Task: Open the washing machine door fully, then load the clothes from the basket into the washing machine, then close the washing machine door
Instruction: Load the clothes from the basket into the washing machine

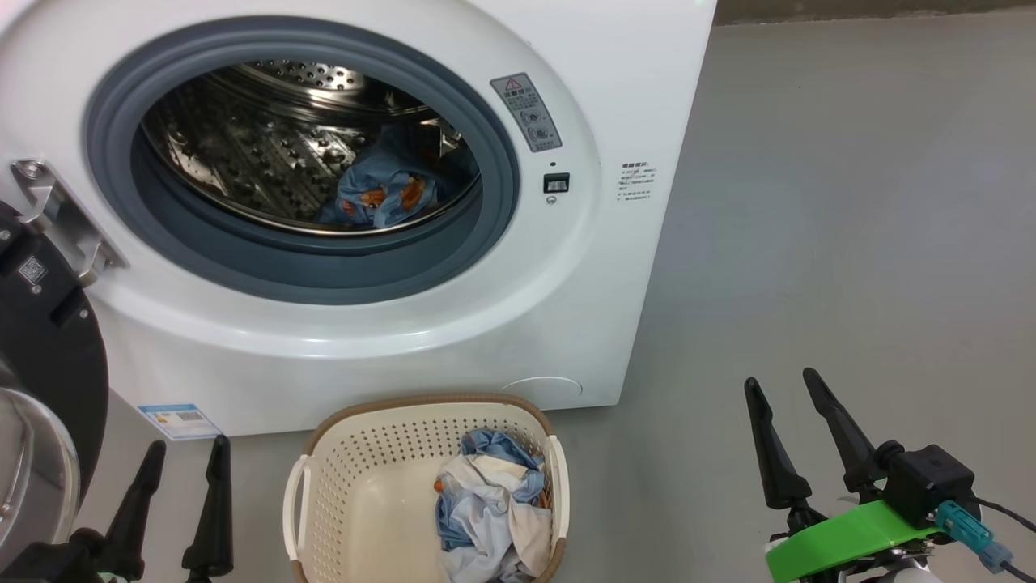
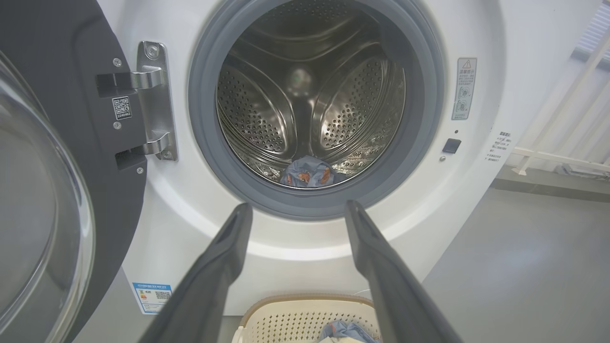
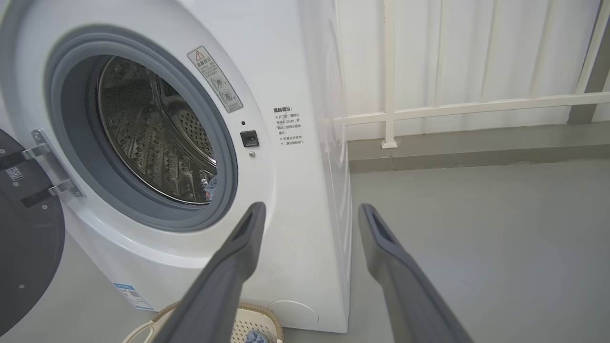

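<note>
Left gripper (image 1: pixel 186 453) and right gripper (image 1: pixel 781 387) are held wide open, empty, flanking the basket (image 1: pixel 421 402). Loading is judged underway; its clothes (image 1: pixel 486 510) must be grasped next.

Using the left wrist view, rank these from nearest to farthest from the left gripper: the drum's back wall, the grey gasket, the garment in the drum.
From the left gripper:
1. The grey gasket, ringing the opening, straight ahead.
2. The garment, on the drum floor behind it.
3. The drum's back wall, deepest inside.
</note>
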